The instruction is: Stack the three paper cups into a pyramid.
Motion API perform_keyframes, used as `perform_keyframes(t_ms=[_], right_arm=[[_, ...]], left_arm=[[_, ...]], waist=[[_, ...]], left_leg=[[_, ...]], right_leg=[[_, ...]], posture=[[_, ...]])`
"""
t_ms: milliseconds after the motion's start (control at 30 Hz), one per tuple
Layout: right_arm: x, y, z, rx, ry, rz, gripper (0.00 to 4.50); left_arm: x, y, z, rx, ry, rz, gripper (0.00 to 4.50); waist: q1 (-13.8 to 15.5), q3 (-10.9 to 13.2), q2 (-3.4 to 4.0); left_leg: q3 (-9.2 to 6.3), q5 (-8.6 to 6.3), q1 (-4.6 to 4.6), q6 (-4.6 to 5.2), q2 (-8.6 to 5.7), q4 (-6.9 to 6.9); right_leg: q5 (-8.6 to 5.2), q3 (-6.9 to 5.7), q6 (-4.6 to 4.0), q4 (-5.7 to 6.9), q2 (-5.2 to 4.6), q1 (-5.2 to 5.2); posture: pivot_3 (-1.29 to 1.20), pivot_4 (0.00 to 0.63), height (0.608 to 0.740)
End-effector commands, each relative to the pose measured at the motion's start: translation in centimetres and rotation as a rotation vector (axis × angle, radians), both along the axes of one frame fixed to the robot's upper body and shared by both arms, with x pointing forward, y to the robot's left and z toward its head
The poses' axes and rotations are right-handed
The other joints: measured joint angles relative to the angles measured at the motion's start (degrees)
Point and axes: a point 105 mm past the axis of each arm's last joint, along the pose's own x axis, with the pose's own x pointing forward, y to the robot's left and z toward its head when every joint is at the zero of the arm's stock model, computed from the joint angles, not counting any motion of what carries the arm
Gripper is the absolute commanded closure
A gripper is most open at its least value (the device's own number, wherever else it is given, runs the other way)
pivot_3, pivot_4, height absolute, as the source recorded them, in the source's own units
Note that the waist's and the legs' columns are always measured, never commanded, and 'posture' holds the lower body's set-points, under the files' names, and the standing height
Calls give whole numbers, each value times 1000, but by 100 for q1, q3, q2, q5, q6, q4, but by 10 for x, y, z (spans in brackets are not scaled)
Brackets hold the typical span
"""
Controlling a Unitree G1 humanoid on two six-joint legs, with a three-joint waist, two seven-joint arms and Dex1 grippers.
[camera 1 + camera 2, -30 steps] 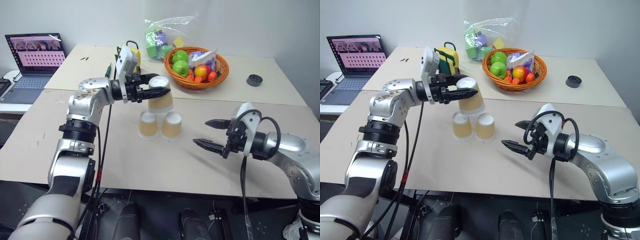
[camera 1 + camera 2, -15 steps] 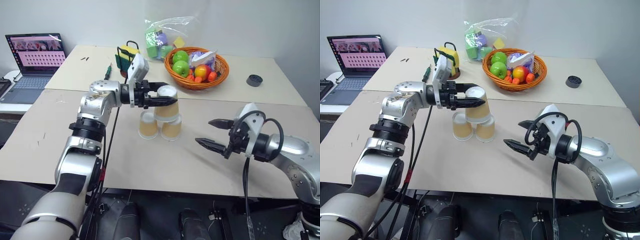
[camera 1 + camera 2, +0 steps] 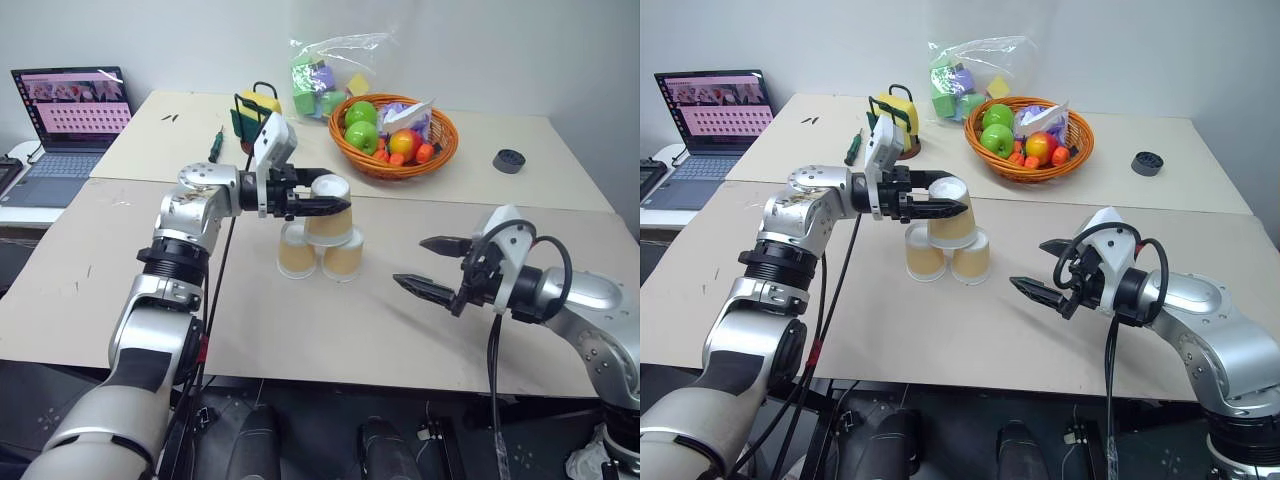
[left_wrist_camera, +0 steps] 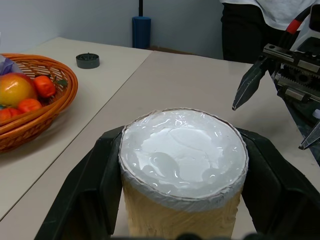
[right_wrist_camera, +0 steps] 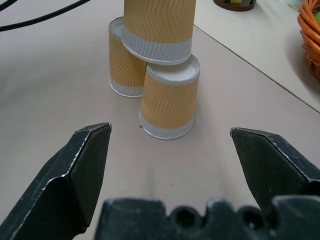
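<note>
Left gripper (image 3: 322,207) clamps the light, crushable tan ribbed paper cup (image 3: 329,210) mid-wall, frame centre; right gripper (image 3: 432,267) gapes empty.

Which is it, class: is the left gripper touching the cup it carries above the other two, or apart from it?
Touching. In the left wrist view, the left gripper's black fingers press against both sides of the top cup, with no gap showing.

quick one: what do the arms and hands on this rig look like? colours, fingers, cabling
Both arms are silver-grey metal segments with black ribbed joint rings. The left hand and right hand each carry two black, pointed fingers on a black base. A white camera housing sits on each wrist. Black cables loop outside both forearms; the left arm's cable has a red section lower down.
</note>
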Motion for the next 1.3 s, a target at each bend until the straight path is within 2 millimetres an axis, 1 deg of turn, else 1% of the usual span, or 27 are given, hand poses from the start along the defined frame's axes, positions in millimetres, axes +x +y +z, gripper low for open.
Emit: perform_keyframes(t_ms=[33, 100, 167, 200, 333, 433, 567, 667, 700, 767, 800, 833, 900, 933, 1000, 1033, 1067, 1100, 1133, 1200, 1267, 1300], right_arm=[[-3, 2, 19, 11, -81, 27, 0], [-3, 3, 20, 16, -86, 29, 0], [-3, 2, 20, 16, -86, 25, 0], [-3, 2, 18, 10, -80, 26, 0], [-3, 4, 15, 16, -64, 38, 0], [-2, 4, 13, 11, -60, 38, 0], [-1, 4, 13, 12, -58, 43, 0], [0, 4, 11, 11, -54, 45, 0], [1, 4, 11, 11, -54, 46, 0], [0, 5, 10, 14, -50, 53, 0], [0, 6, 9, 15, -48, 55, 0], [1, 6, 9, 15, -46, 55, 0], [4, 4, 6, 4, -40, 41, 0], [7, 1, 3, -9, -36, 22, 0], [16, -9, -2, -32, -29, -39, 0], [21, -15, -5, -45, -28, -77, 0], [30, -26, -9, -75, -31, -147, 0], [38, -37, -14, -106, -32, -218, 0], [46, -48, -19, -138, -34, -286, 0], [66, -73, -28, -188, -45, -459, 0], [83, -91, -33, -224, -89, -610, 0], [91, -97, -34, -202, -105, -688, 0]], left_arm=[[0, 4, 5, 2, -53, 16, 1406], [0, 4, 5, 3, -56, 19, 751], [0, 3, 6, -5, -64, 19, 326], [0, 3, 11, -24, -63, 17, 12], [-2, 5, 30, -74, -79, 16, 12], [-8, 9, 47, -105, -98, 9, 12], [-24, 24, 83, -194, -123, 15, 12], [-31, 42, 113, -331, -124, 87, 12], [-32, 47, 119, -365, -124, 110, 12], [-25, 71, 127, -458, -129, 262, 12], [-18, 88, 125, -498, -141, 387, 12], [-10, 105, 121, -521, -151, 514, 12], [4, 146, 99, -530, -147, 803, 12], [6, 166, 85, -505, -165, 942, 12], [3, 205, 58, -484, -183, 1189, 12], [-2, 223, 46, -484, -186, 1296, 12], [-7, 240, 29, -482, -167, 1396, 12], [-13, 253, 14, -456, -165, 1476, 12], [-19, 262, 1, -408, -178, 1536, 12], [-33, 278, -30, -378, -132, 1639, 12], [-45, 285, -56, -355, -94, 1704, 12], [-50, 286, -64, -342, -92, 1721, 12]], waist=[[0, 0, 0], [0, 0, 0], [0, 0, 0], [0, 0, 0], [-1, 0, 0], [-4, 0, 0], [-14, 1, 0], [-19, 1, 0], [-20, 1, 0], [-31, 1, 1], [-33, 0, 1], [-46, 0, 1], [-69, 0, 2], [-81, -2, 4], [-103, -1, 2], [-102, 2, -2], [-104, 3, -6], [-112, 3, -13], [-111, 6, -20], [-100, 7, -23], [-33, 7, -23], [-13, 7, -23]], left_leg=[[0, 0, 0, 0, 0, 0], [0, 0, 0, 0, 0, 0], [0, 0, 0, 0, 0, 0], [0, 0, 0, 0, 0, 0], [0, 0, 0, 0, 0, 0], [0, 0, 0, 0, 0, 0], [-1, 0, 0, 0, 0, 0], [-2, 0, 1, 0, 0, 0], [-2, 0, 2, 0, 0, 0], [-3, 0, 4, 0, 0, 0], [-3, 0, 7, 0, 0, 0], [-3, 1, 9, 1, 0, 0], [-3, 0, 23, 1, 0, -2], [-3, 0, 29, 1, 0, -3], [-2, -1, 77, 1, 0, -11], [-2, -1, 85, 0, 0, -11], [-2, -1, 83, -1, 0, -11], [-2, -1, 84, -1, 1, -8], [-1, -1, 84, -1, 1, -7], [0, -1, 79, -2, 0, -6], [3, -2, 77, -2, -2, -6], [2, -2, 77, -3, -2, -6]], right_leg=[[0, 0, 0, 0, 0, 0], [0, 0, 0, 0, 0, 0], [0, 0, 0, 1, 0, 0], [0, 0, 0, 1, 0, 0], [0, 0, 0, 1, 0, 0], [0, 0, 0, 1, 0, 0], [0, 0, 0, 2, 0, 0], [0, 0, 1, 3, 1, 1], [0, 0, 1, 4, 0, 1], [0, 0, 1, 5, 0, 3], [0, 0, 2, 5, 1, 5], [0, 0, 2, 5, 1, 7], [0, 1, 2, 5, 0, 20], [0, 1, 2, 5, 0, 27], [-2, 1, 4, -2, 1, 80], [-4, 0, 2, -2, 0, 89], [-3, -1, 1, -2, 1, 88], [-2, -1, 0, -4, 0, 90], [-2, -2, -1, -8, 0, 90], [1, -2, -5, -11, -2, 85], [-2, -2, -10, -8, -6, 84], [-3, -2, -13, -8, -5, 81]], posture=[[0, 150, 661], [0, 150, 661], [0, 150, 661], [0, 150, 661], [0, 150, 661], [0, 150, 661], [0, 150, 661], [0, 150, 661], [0, 150, 661], [0, 150, 661], [0, 150, 661], [0, 150, 661], [0, 150, 661], [0, 150, 661], [0, 150, 661], [0, 150, 661], [0, 150, 661], [0, 150, 661], [0, 150, 661], [0, 150, 661], [0, 150, 661], [0, 150, 661]])
